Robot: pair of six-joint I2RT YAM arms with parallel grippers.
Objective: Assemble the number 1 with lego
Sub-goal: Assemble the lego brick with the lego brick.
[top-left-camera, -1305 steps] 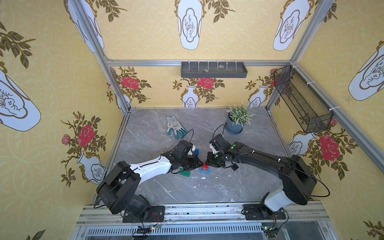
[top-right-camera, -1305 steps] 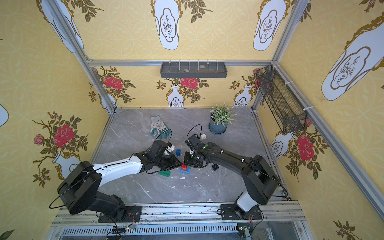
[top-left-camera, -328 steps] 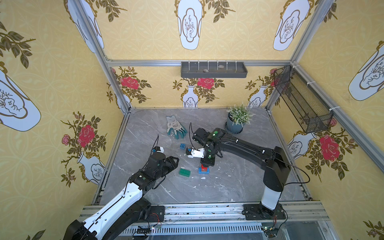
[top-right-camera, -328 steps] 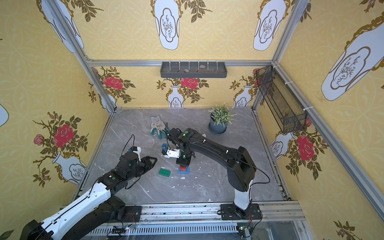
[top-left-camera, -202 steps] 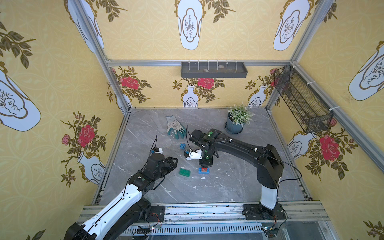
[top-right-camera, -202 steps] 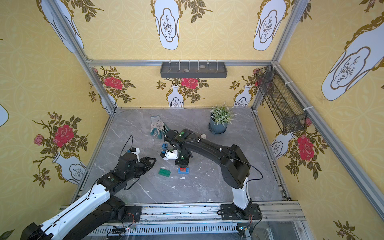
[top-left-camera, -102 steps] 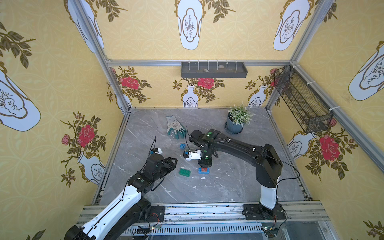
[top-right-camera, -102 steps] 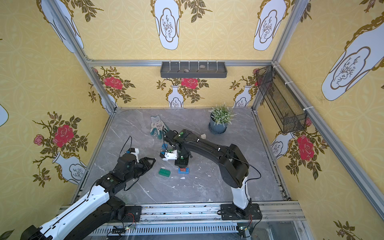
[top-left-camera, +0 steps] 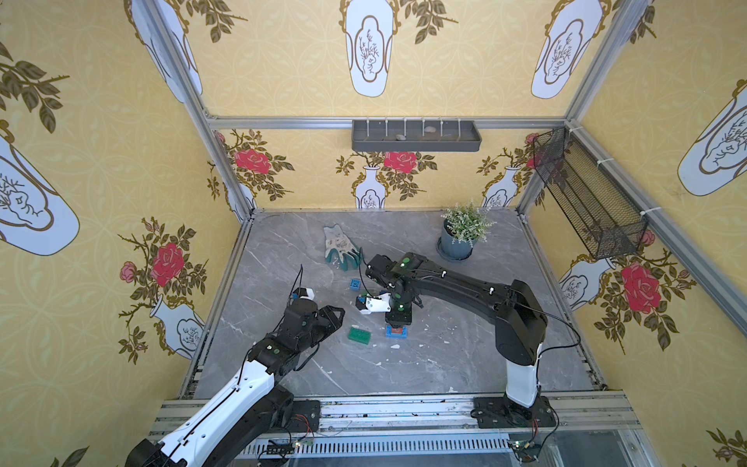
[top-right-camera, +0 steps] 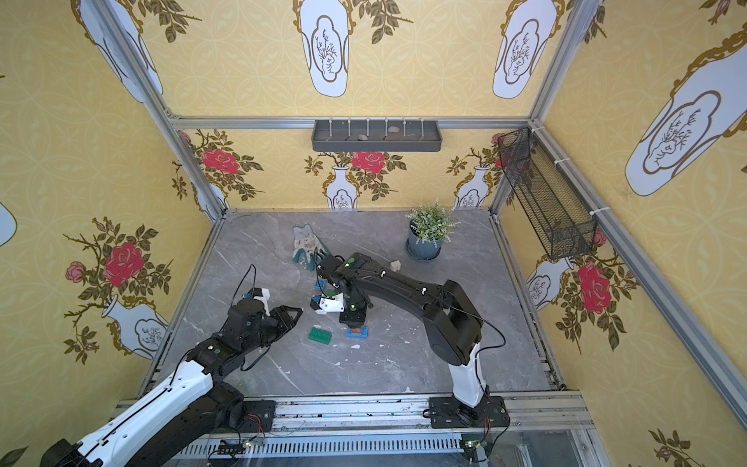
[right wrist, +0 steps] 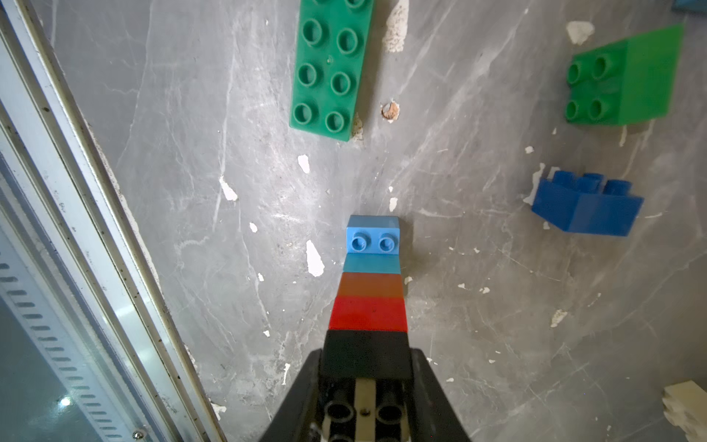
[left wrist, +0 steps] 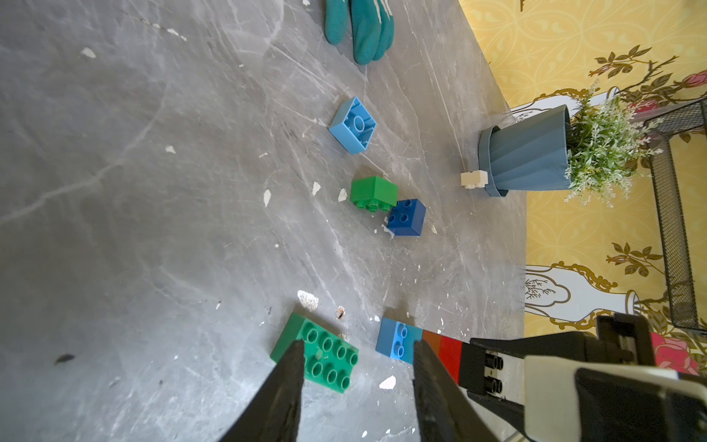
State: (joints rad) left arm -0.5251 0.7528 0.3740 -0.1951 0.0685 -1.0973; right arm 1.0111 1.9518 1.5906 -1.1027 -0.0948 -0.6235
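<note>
Right claw (right wrist: 366, 354): clamped on the black brick (right wrist: 366, 340), pointing straight down.
Stack (right wrist: 369, 291): black on red brick (right wrist: 367, 313) on orange-brown brick (right wrist: 371, 285) on teal-blue brick on light blue long brick (right wrist: 373, 237); upright on the table (top-left-camera: 444, 364), mid-front.
Left claw (left wrist: 357, 344): partway open, empty, hovering low.
Key relation: green long brick (left wrist: 325, 356) lies flat, studs up, just ahead of the left claw, between it and the stack base; near the base, not touching. Left arm is nearer.
Long axis: roughly along the left jaw gap; pinching the short side likely needs a wrist turn.
Room: open table on the left arm's side. Green square brick (right wrist: 623, 76) and dark blue square brick (right wrist: 585, 206) sit near the stack's far side. Front rail (right wrist: 95, 229) is close.
</note>
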